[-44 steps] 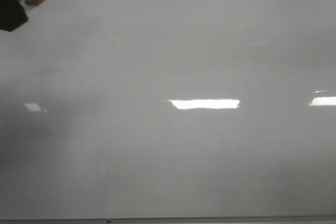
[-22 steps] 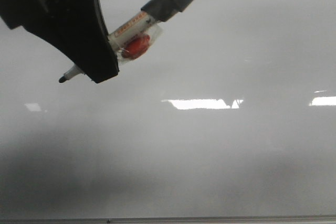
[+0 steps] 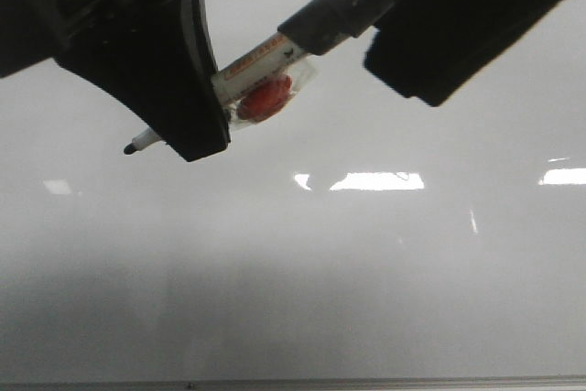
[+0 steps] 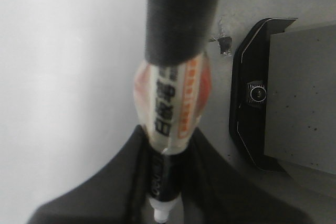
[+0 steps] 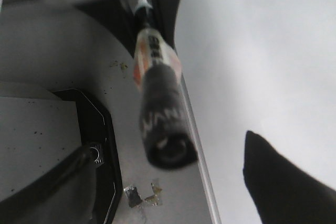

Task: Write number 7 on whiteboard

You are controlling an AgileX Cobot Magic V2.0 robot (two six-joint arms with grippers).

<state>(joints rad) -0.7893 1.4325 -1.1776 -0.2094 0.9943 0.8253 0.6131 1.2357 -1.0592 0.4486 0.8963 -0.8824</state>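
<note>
Left gripper (image 3: 174, 139) jaws clamp the marker (image 3: 275, 75) (tip exposed) above the blank whiteboard (image 3: 366, 299); right gripper (image 3: 394, 2) jaws spread around its cap.

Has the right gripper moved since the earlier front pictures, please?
Yes. The right gripper, absent from the front view before, has come in at the upper right, above the light reflection, beside the marker cap.

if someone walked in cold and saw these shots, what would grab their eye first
First, the marker hanging tilted across the upper part of the front view, its barrel clamped in the left gripper, bare tip low to the left and dark cap end up to the right. Next, the right gripper, a dark mass beside that cap end at upper right. Behind both, the whiteboard is glossy, with bright light reflections and no marker line visible.
</note>
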